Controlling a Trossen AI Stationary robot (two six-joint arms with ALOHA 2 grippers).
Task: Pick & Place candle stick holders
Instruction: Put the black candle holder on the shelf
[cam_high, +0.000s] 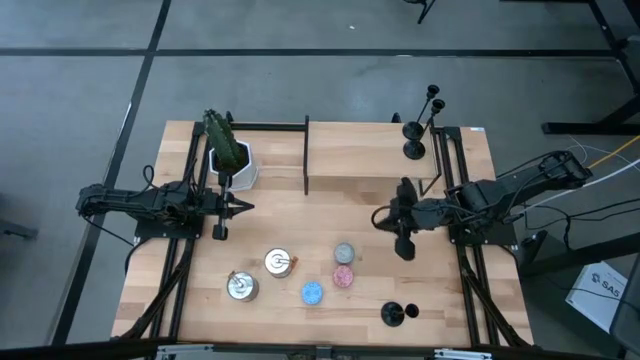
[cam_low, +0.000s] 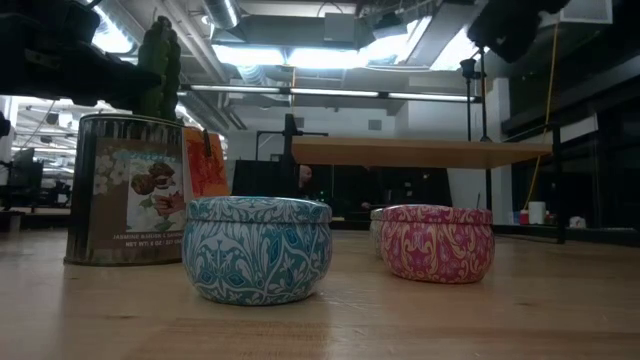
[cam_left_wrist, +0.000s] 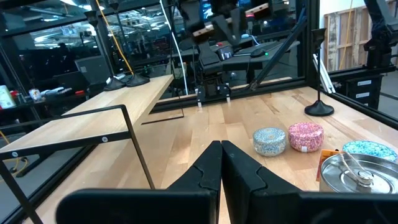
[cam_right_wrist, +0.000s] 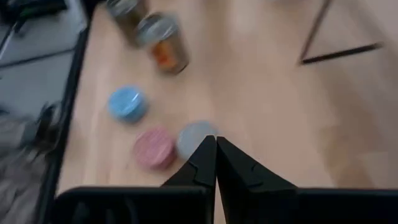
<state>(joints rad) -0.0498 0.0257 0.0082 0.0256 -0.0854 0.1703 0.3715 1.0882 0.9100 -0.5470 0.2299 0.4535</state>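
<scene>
Two black candle stick holders (cam_high: 413, 130) stand by their round bases on the right end of the raised wooden shelf (cam_high: 360, 150). They also show in the left wrist view (cam_left_wrist: 127, 79). A third holder (cam_high: 397, 313) stands on the table near the front right, and it shows in the left wrist view too (cam_left_wrist: 319, 109). My left gripper (cam_high: 245, 207) is shut and empty at the table's left (cam_left_wrist: 221, 152). My right gripper (cam_high: 378, 216) is shut and empty, above the table right of centre, to the right of the grey candle (cam_right_wrist: 216, 146).
Two silver tins (cam_high: 278, 262) and small grey (cam_high: 345, 252), pink (cam_high: 343, 276) and blue (cam_high: 312, 292) round candles sit at the front centre. A cactus in a white pot (cam_high: 228, 150) stands at the far left. Black frame rails (cam_high: 445, 170) run beside the shelf.
</scene>
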